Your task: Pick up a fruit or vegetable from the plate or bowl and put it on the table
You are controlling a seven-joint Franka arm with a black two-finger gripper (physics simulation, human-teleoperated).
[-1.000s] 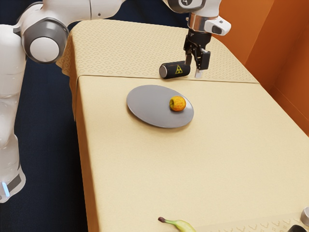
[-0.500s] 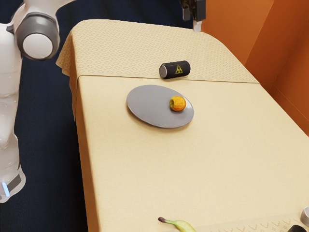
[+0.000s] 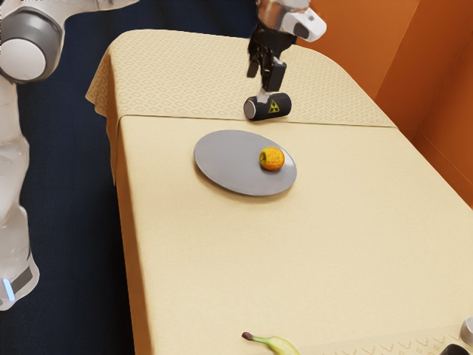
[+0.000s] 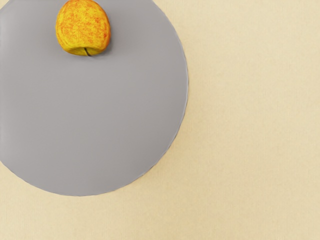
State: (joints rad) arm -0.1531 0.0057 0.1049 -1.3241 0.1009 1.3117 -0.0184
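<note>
From over here, exterior view's left to right: the arm (image 3: 22,58) reaches across from its side, prob. to bring the hand in from above. Next the grey plate (image 3: 225,164), flat on the table (image 3: 295,251); low rim, so easy access but not much to stop a roll. Then the claw (image 3: 259,86), up in the air, fingers spread w/ nothing between them, presumably kept wide to straddle fruit. Beside & below it in view, a black canister (image 3: 276,107) on its side: yellow radiation-type warning triangle, no brand or words I can read. Then the apple (image 3: 272,158), i.e. the likely target, on the plate near its edge, stem end turned sideways, so prob. resting on its flank; could roll if nudged. No sticker visible. Banana (image 3: 281,345) nearer me, already off the plate, so prob. N/A. Near right corner: a silvery item (image 3: 467,330), cut off, ID unclear. Next: centre over the apple, then lower.
</note>
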